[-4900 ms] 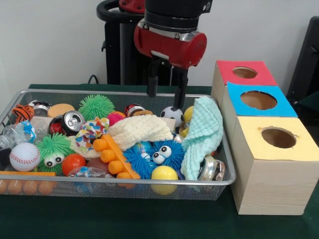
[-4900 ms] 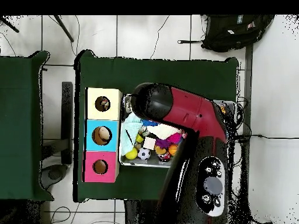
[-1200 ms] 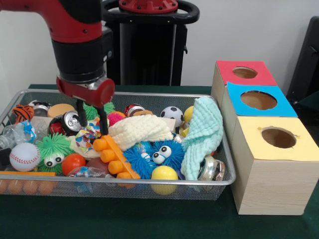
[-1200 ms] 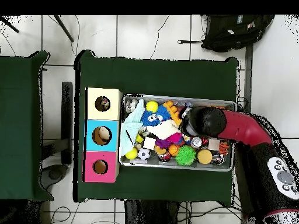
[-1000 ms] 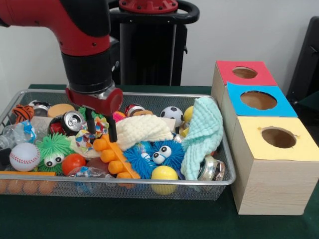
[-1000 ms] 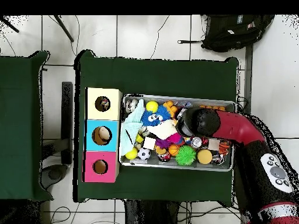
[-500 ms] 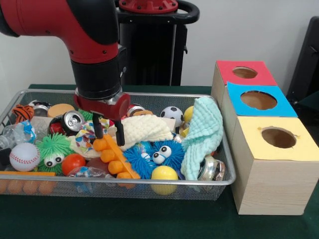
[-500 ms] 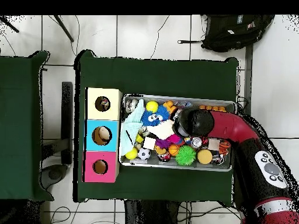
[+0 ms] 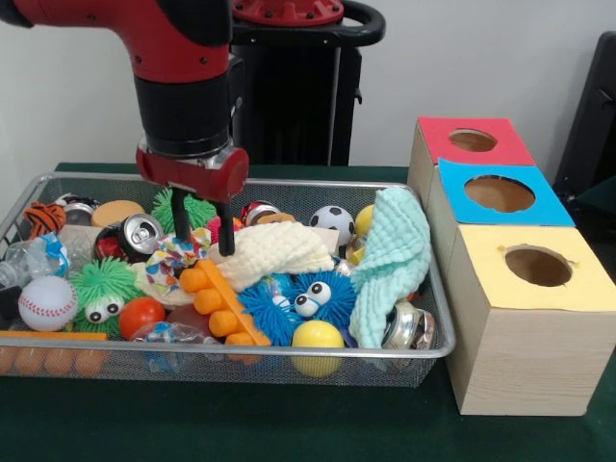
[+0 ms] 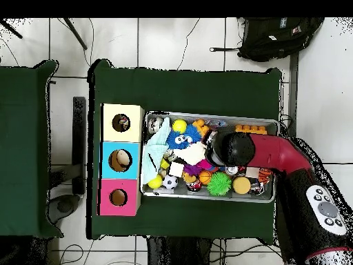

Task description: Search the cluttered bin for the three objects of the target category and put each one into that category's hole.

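Note:
My gripper (image 9: 203, 236) hangs open over the left middle of the wire bin (image 9: 289, 180). Its two black fingers (image 9: 180, 223) straddle a patterned cloth scrap (image 9: 178, 250) without holding anything. A cream cloth (image 9: 269, 250) lies just to the right, an orange knobbed toy (image 9: 219, 300) just in front, and an opened soda can (image 9: 142, 231) to the left. A green spiky ball (image 9: 197, 207) sits behind the fingers. In the overhead view the arm's head (image 10: 233, 148) covers the gripper. Three boxes with holes stand beside the bin: red (image 9: 472, 141), blue (image 9: 499, 193), yellow (image 9: 539, 267).
The bin also holds a mint cloth (image 9: 395, 260), blue fuzzy balls with eyes (image 9: 308, 298), a yellow ball (image 9: 318, 337), a soccer ball (image 9: 332, 221), a baseball (image 9: 46, 303), a green fuzzy ball (image 9: 101, 289) and another can (image 9: 409, 327). A black bag (image 10: 276, 38) lies on the floor.
The gripper has risen a little from the gap between the patterned scrap and the cream cloth and shifted slightly left, still open and empty. The objects lie as before.

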Tool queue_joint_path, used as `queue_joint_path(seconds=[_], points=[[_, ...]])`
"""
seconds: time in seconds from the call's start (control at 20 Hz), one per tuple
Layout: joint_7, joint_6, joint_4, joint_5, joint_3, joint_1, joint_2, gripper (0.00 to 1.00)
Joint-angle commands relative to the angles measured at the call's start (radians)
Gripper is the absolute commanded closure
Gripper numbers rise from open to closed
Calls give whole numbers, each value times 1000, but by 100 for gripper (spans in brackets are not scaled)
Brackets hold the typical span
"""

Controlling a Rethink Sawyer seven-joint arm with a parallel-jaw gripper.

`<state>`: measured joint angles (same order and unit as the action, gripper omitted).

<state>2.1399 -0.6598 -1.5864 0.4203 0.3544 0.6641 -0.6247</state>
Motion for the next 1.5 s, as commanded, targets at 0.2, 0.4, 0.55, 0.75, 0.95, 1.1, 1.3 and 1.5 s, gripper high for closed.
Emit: queue_joint_path(seconds=[0.2, 0.4, 0.55, 0.75, 0.95, 1.1, 1.3, 1.5], points=[[-159, -112, -99, 26, 25, 19, -70, 0], [-147, -85, -99, 42, 18, 17, -48, 0], [-143, -61, -102, 57, 10, 21, -33, 0], [-143, -31, -104, 74, 4, 29, -9, 0], [-137, -10, -112, 86, -2, 29, 2, 0], [-138, -6, -118, 97, -9, 31, 6, 0], [-136, -5, -124, 113, -17, 35, 5, 0], [-129, -2, -131, 128, -20, 41, 11, 0]])
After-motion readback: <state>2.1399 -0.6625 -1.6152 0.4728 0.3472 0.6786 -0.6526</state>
